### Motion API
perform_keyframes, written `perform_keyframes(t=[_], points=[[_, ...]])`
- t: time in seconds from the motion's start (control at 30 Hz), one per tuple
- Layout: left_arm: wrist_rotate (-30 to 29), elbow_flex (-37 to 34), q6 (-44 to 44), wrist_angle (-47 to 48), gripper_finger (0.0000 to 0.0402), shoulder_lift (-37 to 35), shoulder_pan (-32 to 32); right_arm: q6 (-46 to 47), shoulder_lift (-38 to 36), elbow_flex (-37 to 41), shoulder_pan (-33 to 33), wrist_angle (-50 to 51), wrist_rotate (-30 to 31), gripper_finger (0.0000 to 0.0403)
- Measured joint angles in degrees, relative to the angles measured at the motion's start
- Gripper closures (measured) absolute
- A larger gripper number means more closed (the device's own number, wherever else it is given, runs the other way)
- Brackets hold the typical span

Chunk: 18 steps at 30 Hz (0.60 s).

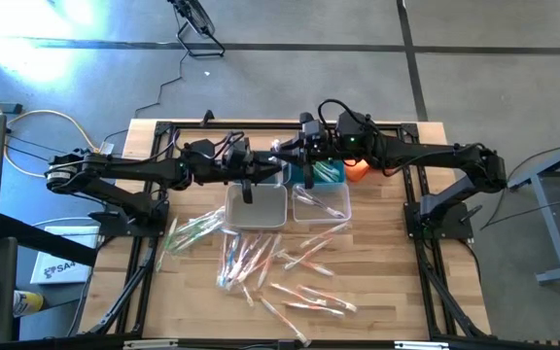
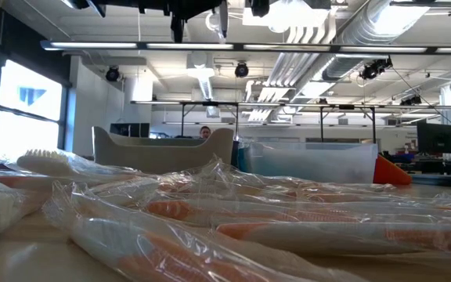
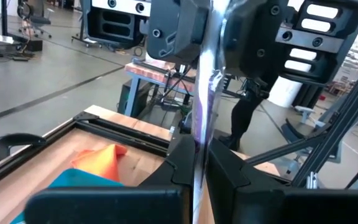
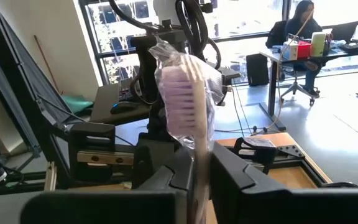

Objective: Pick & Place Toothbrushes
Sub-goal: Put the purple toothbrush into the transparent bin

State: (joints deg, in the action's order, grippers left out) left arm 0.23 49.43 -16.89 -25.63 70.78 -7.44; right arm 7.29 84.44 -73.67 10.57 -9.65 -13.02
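One wrapped toothbrush hangs in the air above the bins, between my two grippers. They meet at the table's far middle and are both shut on it. My left gripper comes from the table's left, my right gripper from its right. The toothbrush's head, with pale pink bristles in clear wrap, sticks out past my right fingers. Several more wrapped toothbrushes lie loose on the table in front of the bins. My left gripper pinches the toothbrush's thin wrapped shaft between its two fingers. The fingers point level from the table's left and lie across the shaft. The brush runs on toward the other gripper, clear of the table. My right gripper pinches the same toothbrush just below its head between its two fingers. It comes level from the table's right. The head and the crumpled wrapper stand free beyond the fingertips, clear of the table.
Under the grippers stand a whitish bin, a clear bin and a teal bin. An orange cloth lies beside the teal bin. A black frame borders the wooden table. A person sits at a desk beyond.
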Motion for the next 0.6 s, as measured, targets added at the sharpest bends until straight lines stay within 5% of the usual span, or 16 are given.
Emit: perform_keyframes(t=[0.6], points=[[0.5, 0.0, -0.2, 0.0, 0.0357, 0.0, 0.0, 0.4, 0.0, 0.0, -0.1, 0.2, 0.5, 0.0393]])
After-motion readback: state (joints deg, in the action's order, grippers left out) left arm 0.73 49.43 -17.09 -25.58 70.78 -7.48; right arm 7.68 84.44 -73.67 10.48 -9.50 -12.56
